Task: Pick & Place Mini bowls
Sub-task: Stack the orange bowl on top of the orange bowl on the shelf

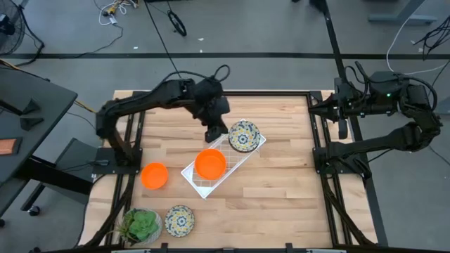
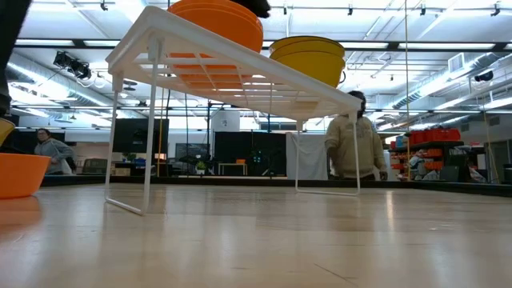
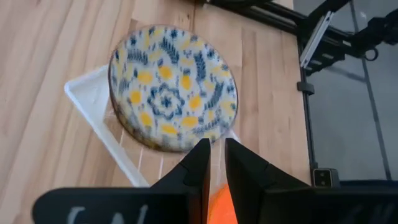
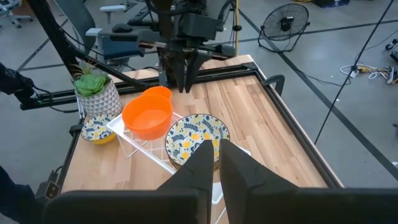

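Observation:
Two mini bowls sit on the white wire rack (image 1: 223,160): a plain orange one (image 1: 210,164) and a floral one (image 1: 244,135). Another orange bowl (image 1: 154,176) and another floral bowl (image 1: 179,221) stand on the table near its left side. My left gripper (image 1: 214,135) hangs slightly open above the rack's far edge, between the two racked bowls and touching neither; it points down in the right wrist view (image 4: 183,87). Its own wrist view shows the floral bowl (image 3: 173,87) just ahead of its fingers. My right gripper (image 4: 216,158) waits shut at the table's right edge (image 1: 342,125).
A potted green plant (image 1: 140,226) stands at the near left corner beside the floral bowl. The rack (image 2: 232,72) stands on thin legs. Dark frame rails run along the left and right table edges. People (image 2: 356,136) stand in the room beyond. Bare wood lies right of the rack.

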Robot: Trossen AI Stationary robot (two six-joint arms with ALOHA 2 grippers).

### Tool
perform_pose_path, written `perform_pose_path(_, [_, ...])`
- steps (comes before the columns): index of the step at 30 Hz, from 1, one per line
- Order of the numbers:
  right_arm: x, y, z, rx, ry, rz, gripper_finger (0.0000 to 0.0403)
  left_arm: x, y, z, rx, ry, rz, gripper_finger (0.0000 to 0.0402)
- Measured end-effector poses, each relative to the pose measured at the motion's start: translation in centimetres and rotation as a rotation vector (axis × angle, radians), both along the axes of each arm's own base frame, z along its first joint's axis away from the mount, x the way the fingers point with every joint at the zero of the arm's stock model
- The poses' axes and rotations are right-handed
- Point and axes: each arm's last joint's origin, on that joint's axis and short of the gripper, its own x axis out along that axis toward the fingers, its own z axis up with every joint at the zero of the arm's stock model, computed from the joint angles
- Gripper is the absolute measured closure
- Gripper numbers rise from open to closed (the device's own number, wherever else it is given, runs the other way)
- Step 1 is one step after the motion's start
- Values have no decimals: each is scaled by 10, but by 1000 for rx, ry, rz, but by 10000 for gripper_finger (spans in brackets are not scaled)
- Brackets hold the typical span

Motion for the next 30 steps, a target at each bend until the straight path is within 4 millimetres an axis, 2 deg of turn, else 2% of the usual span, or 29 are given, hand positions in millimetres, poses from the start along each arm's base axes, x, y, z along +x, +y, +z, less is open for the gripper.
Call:
perform_pose_path(8, [0,0,0,0,-1,0,371,-48,-7,-20,19,23,53,348])
perform_pose_path(15, [0,0,0,0,0,0,371,-81,-8,-29,70,40,34,348])
perform_pose_path(21, [0,0,0,0,0,0,371,-102,-11,-42,144,55,-43,348])
perform_pose_path(30, [0,0,0,0,0,0,371,-121,-27,-79,143,165,-134,348])
